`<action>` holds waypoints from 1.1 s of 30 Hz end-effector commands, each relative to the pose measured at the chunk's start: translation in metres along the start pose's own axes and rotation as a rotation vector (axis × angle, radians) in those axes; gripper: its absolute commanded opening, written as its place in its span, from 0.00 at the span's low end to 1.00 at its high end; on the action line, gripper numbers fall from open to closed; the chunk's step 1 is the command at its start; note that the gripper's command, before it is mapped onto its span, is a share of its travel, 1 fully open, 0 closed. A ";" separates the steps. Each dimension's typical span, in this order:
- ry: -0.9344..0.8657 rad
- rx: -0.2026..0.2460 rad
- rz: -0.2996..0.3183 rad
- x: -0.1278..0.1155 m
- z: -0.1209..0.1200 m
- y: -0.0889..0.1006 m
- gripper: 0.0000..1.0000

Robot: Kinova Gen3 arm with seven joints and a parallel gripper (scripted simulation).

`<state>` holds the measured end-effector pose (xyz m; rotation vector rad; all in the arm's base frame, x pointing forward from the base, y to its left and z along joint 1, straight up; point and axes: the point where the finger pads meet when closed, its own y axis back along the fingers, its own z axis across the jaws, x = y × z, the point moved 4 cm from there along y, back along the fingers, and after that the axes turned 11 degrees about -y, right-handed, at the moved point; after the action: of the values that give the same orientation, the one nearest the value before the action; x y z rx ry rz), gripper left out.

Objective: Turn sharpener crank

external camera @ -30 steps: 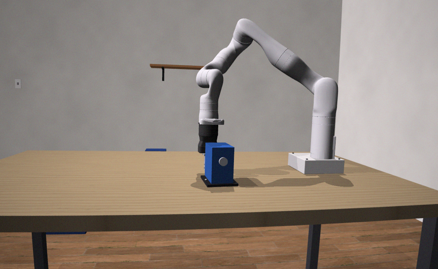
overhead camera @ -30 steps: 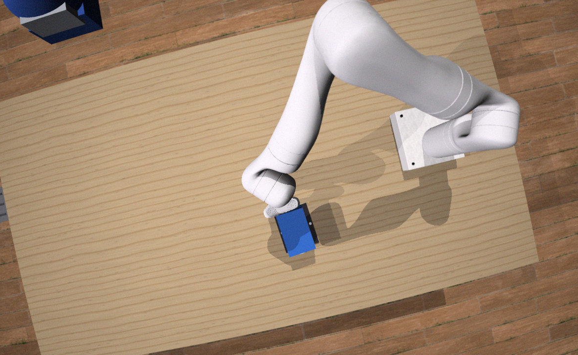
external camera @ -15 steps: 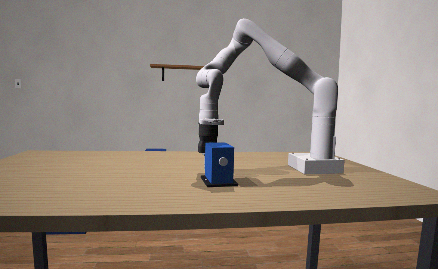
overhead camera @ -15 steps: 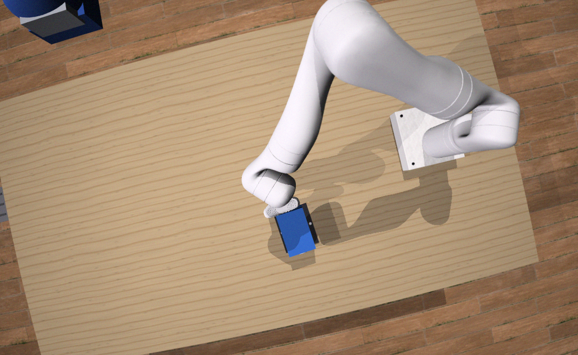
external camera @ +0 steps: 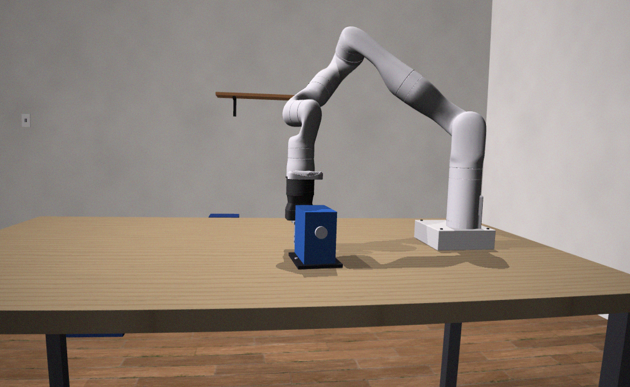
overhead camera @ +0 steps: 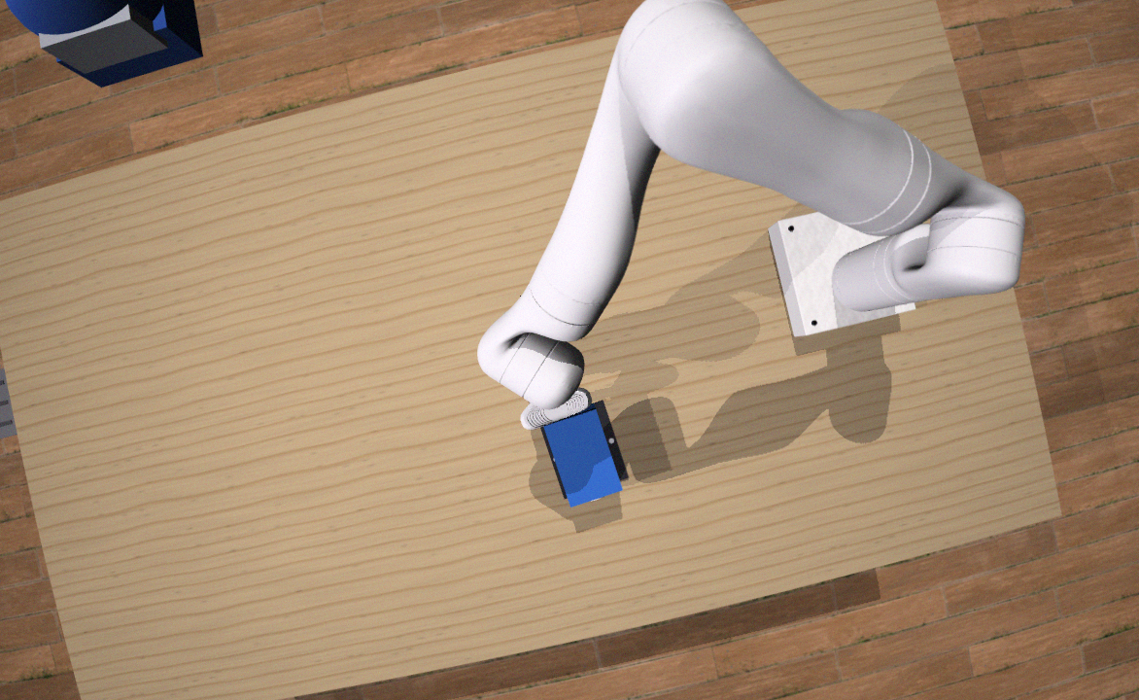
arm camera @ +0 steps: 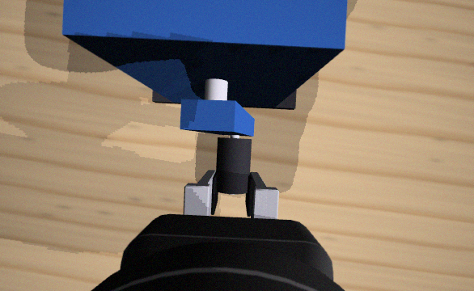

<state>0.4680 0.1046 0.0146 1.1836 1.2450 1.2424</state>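
The sharpener is a blue box [overhead camera: 585, 454] on a black base plate near the table's middle; it also shows in the side view [external camera: 315, 235] and the wrist view [arm camera: 205, 36]. A white shaft [arm camera: 215, 89] comes out of its side and carries a blue crank arm [arm camera: 217, 117] with a black cylindrical handle [arm camera: 233, 165]. My gripper [arm camera: 232, 186] is shut on the black handle, one grey finger on each side. In the side view the gripper [external camera: 294, 212] hangs behind the box, and the crank is hidden there.
The arm's white base [overhead camera: 826, 271] stands on the table to the right of the sharpener. A blue and grey object [overhead camera: 108, 34] sits on the floor beyond the table's far left corner. A wall shelf [external camera: 252, 96] hangs behind.
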 end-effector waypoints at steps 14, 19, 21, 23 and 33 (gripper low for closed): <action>0.001 0.000 -0.001 -0.003 -0.016 0.001 0.00; 0.001 0.000 -0.001 -0.005 -0.025 0.003 0.00; 0.001 0.000 -0.001 -0.005 -0.025 0.003 0.00; 0.001 0.000 -0.001 -0.006 -0.029 0.004 0.00; 0.001 0.000 -0.001 -0.010 -0.049 0.020 0.00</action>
<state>0.4229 0.0938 0.0286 1.1868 1.2465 1.2400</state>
